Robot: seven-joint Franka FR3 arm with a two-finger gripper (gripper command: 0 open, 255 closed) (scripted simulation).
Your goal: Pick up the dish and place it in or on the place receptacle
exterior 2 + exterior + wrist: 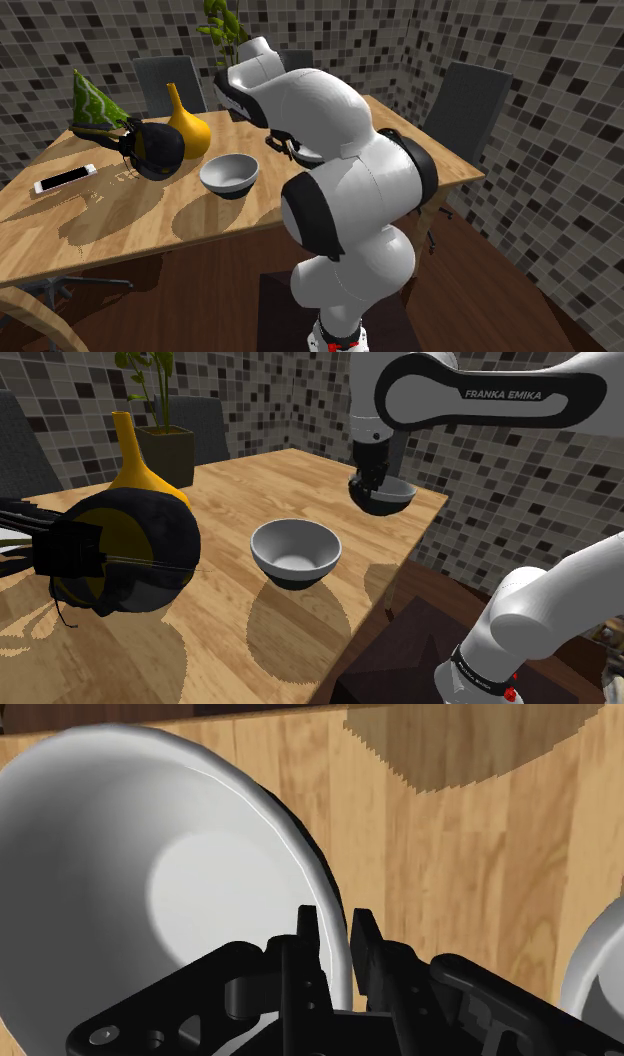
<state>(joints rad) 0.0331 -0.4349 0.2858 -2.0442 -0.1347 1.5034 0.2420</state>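
A bowl [392, 500], dark outside and white inside [180, 884], hangs tilted a little above the wooden table [230, 642] near its far right edge in the shoulder view. My gripper [372, 480] is shut on it, and in the wrist view my gripper [335, 939] has the rim pinched between its fingers. A second bowl [294, 552], white inside with a dark underside, stands upright mid-table, towards the shoulder view's lower left of the held one. The second bowl's edge [600, 974] lies beside the gripper. In the second exterior view the arm hides most of the held bowl [306, 156], with the other bowl [230, 173] to its left.
A yellow long-necked vase [140, 472] and a black rounded object [130, 552] crowd the shoulder view's left side of the table. A potted plant [165, 452] stands behind them. A phone [65, 180] and a green cone [95, 100] lie further along. Chairs [470, 100] ring the table.
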